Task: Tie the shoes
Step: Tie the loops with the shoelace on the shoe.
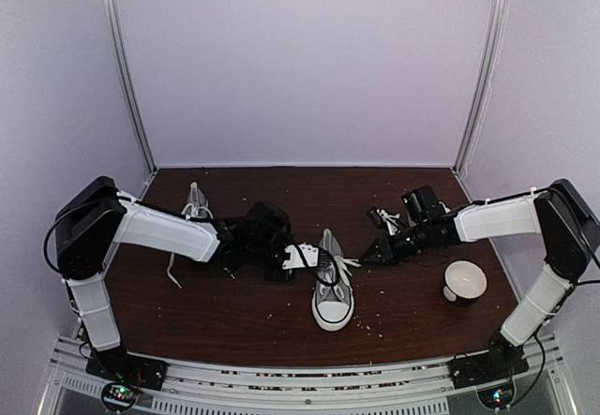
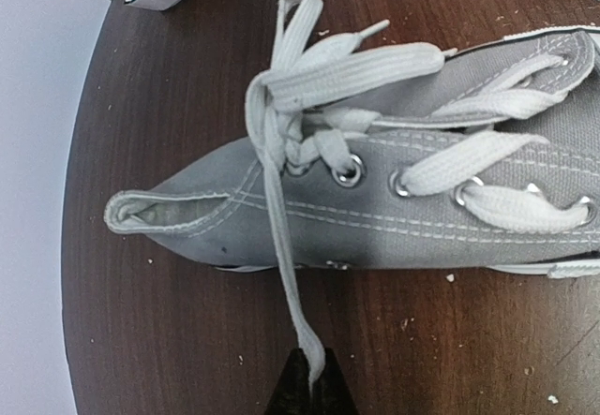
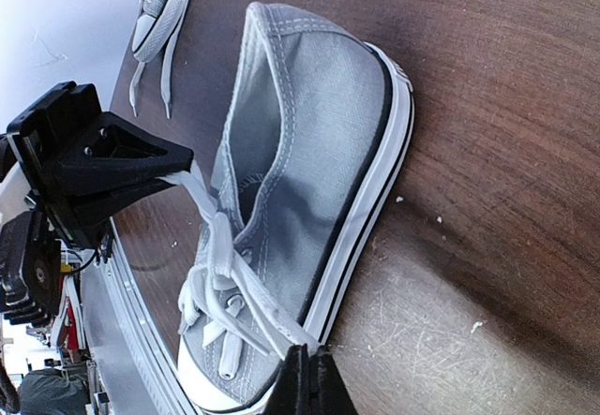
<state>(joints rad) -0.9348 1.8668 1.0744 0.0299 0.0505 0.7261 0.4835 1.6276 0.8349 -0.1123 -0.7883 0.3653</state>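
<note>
I'm looking down on the dark wooden table (image 1: 244,321) with both arms reaching in toward its middle. The left arm (image 1: 169,232) comes in from the left and the right arm (image 1: 497,218) from the right, their tips either side of one shoe.

That middle sneaker (image 1: 333,295) is grey canvas with a white toe cap. It stands on its sole at the centre of the table, toe toward me and heel toward the back wall. The second sneaker (image 1: 195,201) lies well apart at the back left, behind the left arm, with its laces trailing loose on the wood. A white cup (image 1: 464,281) sits on the right side, just in front of the right arm.

At the middle sneaker's top eyelets the two white laces cross over each other. The left gripper (image 2: 309,392) has its fingers pinched together on the end of one lace strand (image 2: 281,246), which runs taut across the side of the shoe. The right gripper (image 3: 307,377) is likewise clamped on the other lace strand (image 2: 300,22), drawn out the opposite way.

Pale crumbs (image 2: 450,277) dot the wood around the shoe.
</note>
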